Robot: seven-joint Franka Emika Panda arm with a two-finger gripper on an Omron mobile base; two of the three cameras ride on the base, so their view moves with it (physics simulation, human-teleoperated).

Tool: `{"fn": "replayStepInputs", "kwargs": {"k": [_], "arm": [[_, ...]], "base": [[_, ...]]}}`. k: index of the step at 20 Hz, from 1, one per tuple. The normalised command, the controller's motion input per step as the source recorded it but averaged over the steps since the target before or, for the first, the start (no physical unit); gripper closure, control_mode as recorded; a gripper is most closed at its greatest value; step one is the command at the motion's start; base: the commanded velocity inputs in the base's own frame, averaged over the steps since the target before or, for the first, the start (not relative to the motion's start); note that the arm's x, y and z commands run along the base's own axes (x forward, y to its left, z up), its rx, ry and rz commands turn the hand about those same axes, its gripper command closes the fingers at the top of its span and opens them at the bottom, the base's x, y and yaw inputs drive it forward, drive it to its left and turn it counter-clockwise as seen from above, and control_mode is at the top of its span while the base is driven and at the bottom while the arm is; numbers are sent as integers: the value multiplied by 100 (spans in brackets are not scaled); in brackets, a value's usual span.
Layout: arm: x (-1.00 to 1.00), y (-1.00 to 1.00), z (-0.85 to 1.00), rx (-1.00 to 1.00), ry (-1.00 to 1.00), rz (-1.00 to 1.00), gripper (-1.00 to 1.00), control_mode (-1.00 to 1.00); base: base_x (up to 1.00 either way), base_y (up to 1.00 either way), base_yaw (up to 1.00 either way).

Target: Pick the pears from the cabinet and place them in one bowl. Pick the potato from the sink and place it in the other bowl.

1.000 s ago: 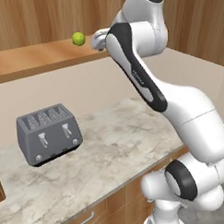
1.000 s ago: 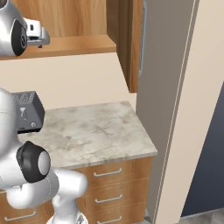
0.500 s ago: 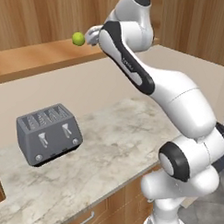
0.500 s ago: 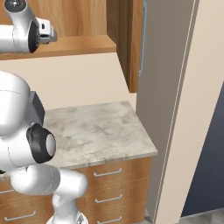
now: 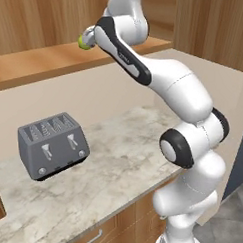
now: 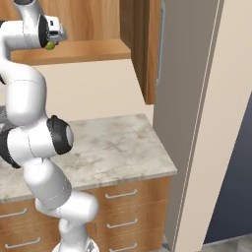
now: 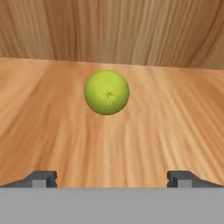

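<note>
One bright yellow-green lime point(image 7: 106, 92) sits on the cabinet point(image 7: 52, 131) shelf, and we see it centred ahead of our gripper point(image 7: 112, 178), whose fingertips point(image 7: 40, 178) stand wide apart with nothing between them. The lime lies apart from them, not touched. Below, a grey toaster point(image 5: 53, 144) rests on the marble tabletop point(image 5: 121, 173).

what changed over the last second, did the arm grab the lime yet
No grab yet. The arm has swung in toward the cabinet shelf, bringing the open gripper right up to the yellow-green lime, which sits ahead of the fingertips, untouched. The lime, the toaster and the counter stayed put.
</note>
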Motion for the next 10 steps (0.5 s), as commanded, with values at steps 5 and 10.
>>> {"fn": "replayStepInputs", "kwargs": {"k": [5, 10], "arm": [[53, 19, -42, 7, 0, -7, -100, -100], [39, 17, -12, 18, -9, -19, -100, -100]], "base": [[0, 0, 0], [0, 0, 0]]}}
